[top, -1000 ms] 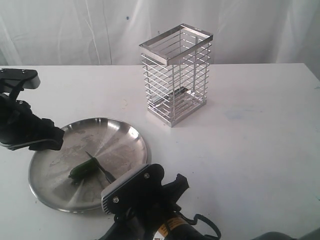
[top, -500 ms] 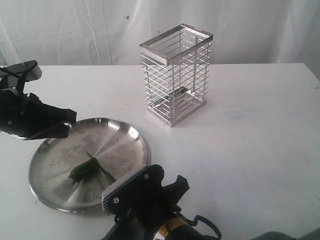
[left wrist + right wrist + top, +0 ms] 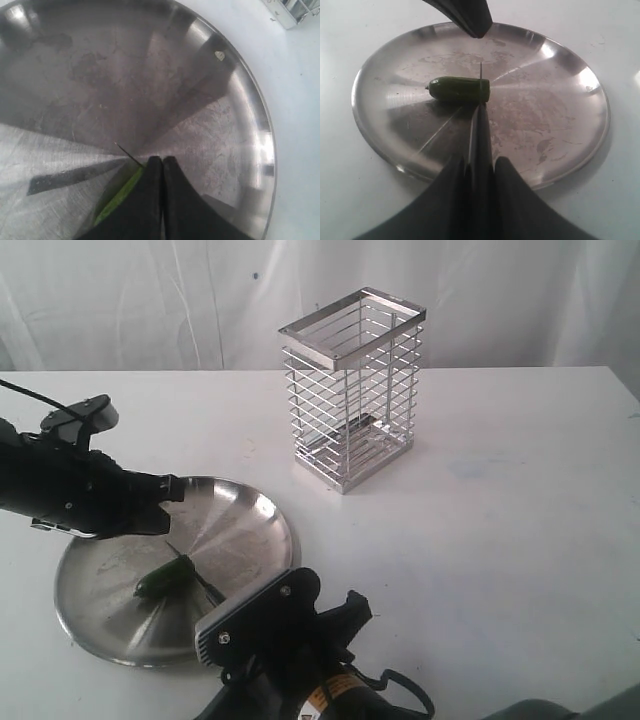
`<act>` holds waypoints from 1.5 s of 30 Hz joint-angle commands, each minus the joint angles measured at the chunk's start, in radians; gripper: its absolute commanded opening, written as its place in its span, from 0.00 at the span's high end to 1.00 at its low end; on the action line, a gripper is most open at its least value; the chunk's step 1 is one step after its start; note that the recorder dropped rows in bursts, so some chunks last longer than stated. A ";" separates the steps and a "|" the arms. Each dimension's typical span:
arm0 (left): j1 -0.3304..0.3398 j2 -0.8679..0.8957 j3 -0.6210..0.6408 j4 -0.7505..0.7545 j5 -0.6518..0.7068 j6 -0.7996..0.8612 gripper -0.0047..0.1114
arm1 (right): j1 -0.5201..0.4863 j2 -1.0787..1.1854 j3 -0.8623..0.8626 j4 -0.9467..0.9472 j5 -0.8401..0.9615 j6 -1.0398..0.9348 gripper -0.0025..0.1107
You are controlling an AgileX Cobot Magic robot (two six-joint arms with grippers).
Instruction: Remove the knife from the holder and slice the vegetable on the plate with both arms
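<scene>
I see the vegetable (image 3: 459,89), a stubby dark green piece, lying on the plate (image 3: 250,502) on the white worktop (image 3: 500,520). My right tool (image 3: 480,165) pinches the knife (image 3: 481,107), its blade resting across the vegetable's cut end. My left tool (image 3: 161,167), fingers pressed together and holding nothing, hovers over the plate. The wire holder (image 3: 352,388) stands well apart, with nothing visible inside.

No text or label is legible anywhere
</scene>
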 commanded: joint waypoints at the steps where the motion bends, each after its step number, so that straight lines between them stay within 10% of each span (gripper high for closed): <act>1: -0.006 0.016 -0.002 -0.028 0.009 0.010 0.95 | 0.001 0.011 -0.004 -0.015 0.040 -0.007 0.98; 28: -0.006 0.250 -0.004 -0.028 -0.109 0.116 0.95 | 0.001 0.011 -0.004 -0.013 0.068 -0.007 0.98; 45: 0.115 -0.018 -0.093 0.071 0.084 0.114 0.95 | 0.001 0.011 -0.004 -0.013 0.068 -0.007 0.98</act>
